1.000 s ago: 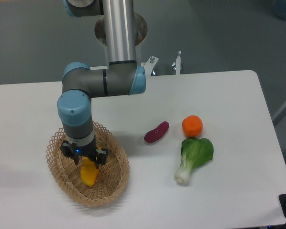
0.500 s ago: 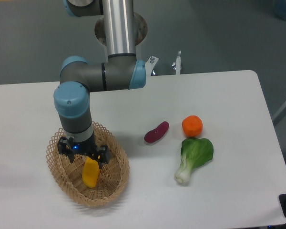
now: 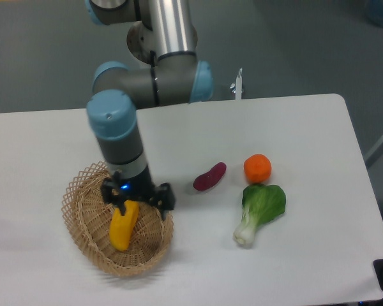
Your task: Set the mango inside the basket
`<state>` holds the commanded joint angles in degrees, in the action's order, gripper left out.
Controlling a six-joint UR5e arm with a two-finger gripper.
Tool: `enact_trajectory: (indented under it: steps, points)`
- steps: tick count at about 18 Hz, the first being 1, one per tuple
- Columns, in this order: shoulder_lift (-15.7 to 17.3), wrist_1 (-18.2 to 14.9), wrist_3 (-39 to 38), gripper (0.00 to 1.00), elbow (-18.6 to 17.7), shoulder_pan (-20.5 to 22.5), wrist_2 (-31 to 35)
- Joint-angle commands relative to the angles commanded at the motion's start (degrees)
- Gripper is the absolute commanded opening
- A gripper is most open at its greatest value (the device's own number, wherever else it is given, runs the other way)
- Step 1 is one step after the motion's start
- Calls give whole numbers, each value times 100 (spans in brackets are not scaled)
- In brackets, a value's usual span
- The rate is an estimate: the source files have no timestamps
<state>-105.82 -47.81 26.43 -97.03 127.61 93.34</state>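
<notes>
**Mango lying in basket, gripper above it**

The basket (image 3: 83, 210) sits at the table's (image 3: 306, 127) left. The mango (image 3: 122, 225) lies inside it, right of centre. The gripper (image 3: 138, 205) hangs over the mango's upper end; the fingers are in view, spread open. Right of the basket: a purple vegetable (image 3: 209, 176), an orange (image 3: 257, 167), and a bok choy (image 3: 260, 210) just below the orange.

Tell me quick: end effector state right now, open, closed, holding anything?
End effector: open, holding nothing. It sits directly above the mango, which lies in the basket; the fingers are spread.
</notes>
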Motion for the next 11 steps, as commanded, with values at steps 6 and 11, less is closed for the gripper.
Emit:
enact_trajectory:
  steps: [6,11]
  points:
    - [369,-517,1266,100,-44,492,-26]
    - [598,-747,1479,100,-18,799,-70]
